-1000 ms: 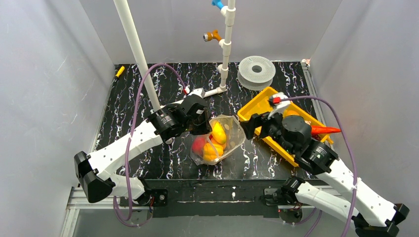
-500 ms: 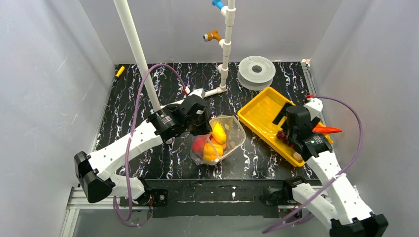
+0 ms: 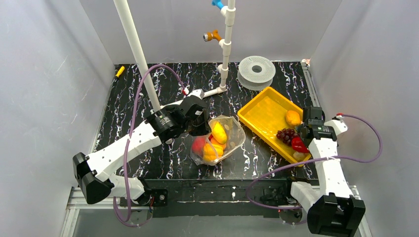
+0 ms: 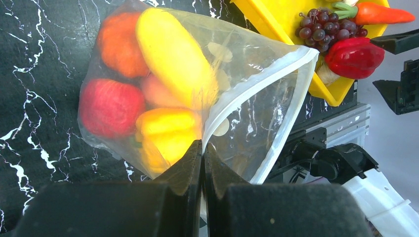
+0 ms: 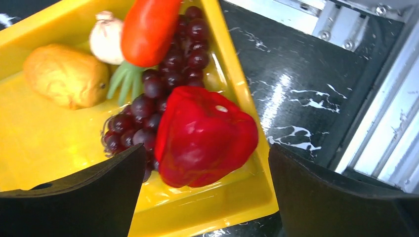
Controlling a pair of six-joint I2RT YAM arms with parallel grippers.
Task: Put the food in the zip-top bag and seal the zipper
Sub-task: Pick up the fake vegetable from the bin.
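- Bag point(image 3: 236, 133) lies mid-table, just left of the tray point(image 3: 267, 111), with its mouth open toward the tray. Yellow, red and orange food point(image 4: 170, 59) is already inside.
- Left gripper point(image 4: 203, 148) has its jaws pressed together on the bag's mouth edge, apparently right at the zipper point(image 4: 257, 84), though the fingers partly hide the pinch.
- Right gripper point(image 5: 206, 150) hangs over the tray's near end with its jaws spread wide and holding nothing. The pepper point(image 5: 202, 138) lies below, between them.
- Grapes point(image 5: 153, 103), a carrot point(image 5: 148, 29) and two paler pieces lie in the tray beside the pepper, so filling looks only part done.
- Handling: the bag film looks soft and floppy and will likely sag under its load. The stiffer zipper strip is the better place to hold it.
- The food looks glossy, hard and light, so it may slip. The pepper is best taken across its broad body, and the lumpy grapes around the middle of the bunch.
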